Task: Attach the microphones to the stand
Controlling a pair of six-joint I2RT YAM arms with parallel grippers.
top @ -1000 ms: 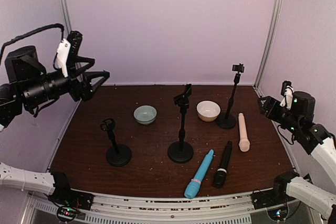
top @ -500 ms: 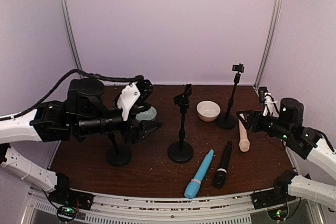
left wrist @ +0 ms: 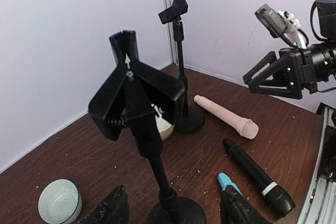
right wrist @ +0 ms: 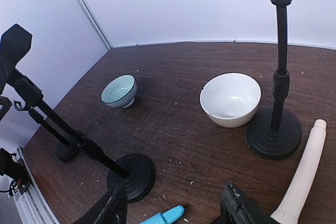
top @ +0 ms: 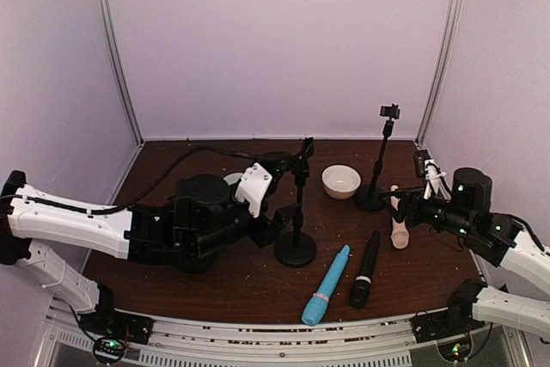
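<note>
Three microphones lie on the brown table: light blue [top: 326, 285], black [top: 364, 268] and cream-beige [top: 399, 228]. The middle stand [top: 297, 204] has a spring clip on top. My left gripper [top: 277, 225] is open and empty just left of its pole; in the left wrist view its fingers [left wrist: 239, 211] flank the stand's base [left wrist: 176, 211]. My right gripper [top: 397, 205] is open and empty, above the beige microphone's far end. In the right wrist view the beige microphone [right wrist: 304, 177] lies right of my gripper [right wrist: 173, 211], and the blue tip [right wrist: 163, 216] lies between the fingers.
A tall stand [top: 383, 156] is at the back right, next to a white bowl [top: 341, 181]. A blue-green bowl [left wrist: 59, 201] sits behind my left arm. A short stand [right wrist: 68, 150] is at the left, mostly hidden in the top view.
My left arm has swung down from the upper left to the middle stand. My right gripper has moved left and down, over the beige microphone.
</note>
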